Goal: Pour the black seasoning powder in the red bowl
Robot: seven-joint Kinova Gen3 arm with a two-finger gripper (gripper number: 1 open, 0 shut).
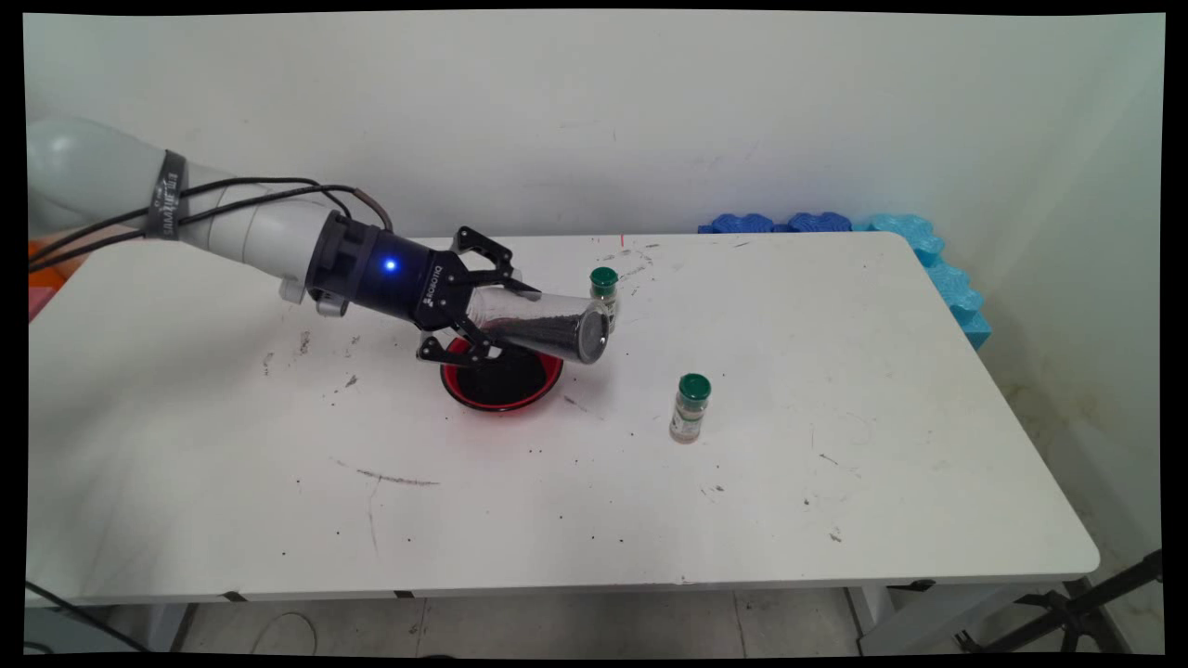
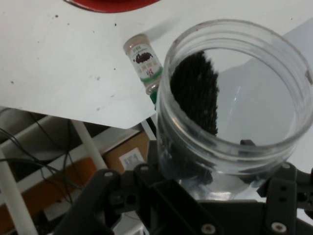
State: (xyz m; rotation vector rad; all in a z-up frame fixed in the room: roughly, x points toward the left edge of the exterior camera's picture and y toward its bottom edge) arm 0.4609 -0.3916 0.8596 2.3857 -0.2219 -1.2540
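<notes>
- We see the black two-finger claw [image 1: 483,325] closed round a clear plastic jar [image 1: 543,325], which it holds in the air above the desk.
- The jar lies nearly on its side: its long axis runs from the claw toward the main view's right and slightly downward, with the round end at the right lower than the gripped end.
- In the hand view the jar's [image 2: 234,98] wide open mouth faces the camera.
- A black granular powder [image 1: 543,329] lies along the jar's lower wall; in the hand view it clings to one side of the inside [image 2: 195,93].
- The jar hangs over the far right rim of a red bowl [image 1: 501,376] that stands on the desk and holds a dark black heap.
- A small spice bottle with a green cap [image 1: 604,289] stands upright just behind the jar's right end; whether they touch, we cannot tell.
- A second green-capped spice bottle [image 1: 690,408] stands upright well to the right of the bowl, nearer to us.
- The white desk [image 1: 835,482] is scuffed and flecked with dark specks and smears.
- Blue foam pieces [image 1: 919,246] lie along its far right corner, against the plain pale wall [image 1: 650,111].
</notes>
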